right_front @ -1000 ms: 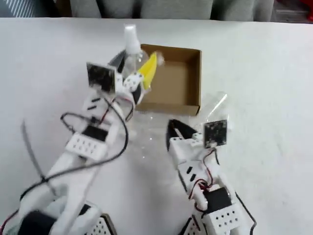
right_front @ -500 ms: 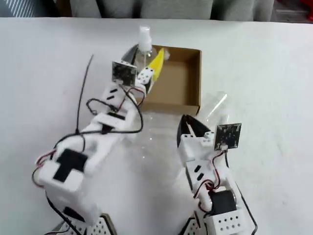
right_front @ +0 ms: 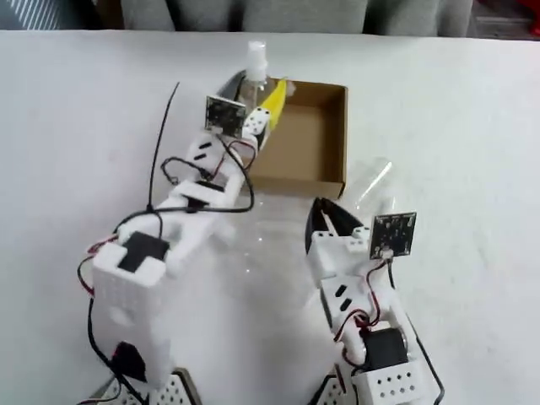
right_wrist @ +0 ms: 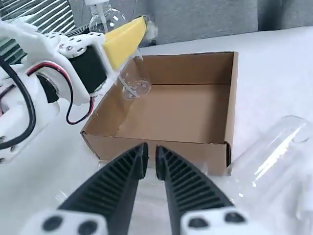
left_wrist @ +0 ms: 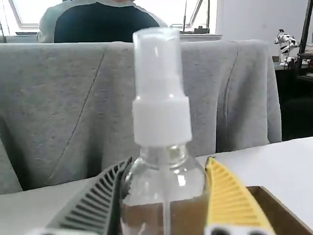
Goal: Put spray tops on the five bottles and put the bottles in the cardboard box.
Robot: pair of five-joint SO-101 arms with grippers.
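Bottle (left_wrist: 164, 196) with spray top (left_wrist: 160, 98) at the cardboard box (right_front: 337, 135)
Left gripper (left_wrist: 168, 169) clamps it upright (yellow and grey fingers (left_wrist: 227, 196)) at the box's far corner; right gripper (right_wrist: 151, 149), closed and empty, near the box.

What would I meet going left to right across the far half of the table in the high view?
Left gripper shut on a clear bottle with a white spray top → brown cardboard box, open on top → clear plastic bottle lying on the table.
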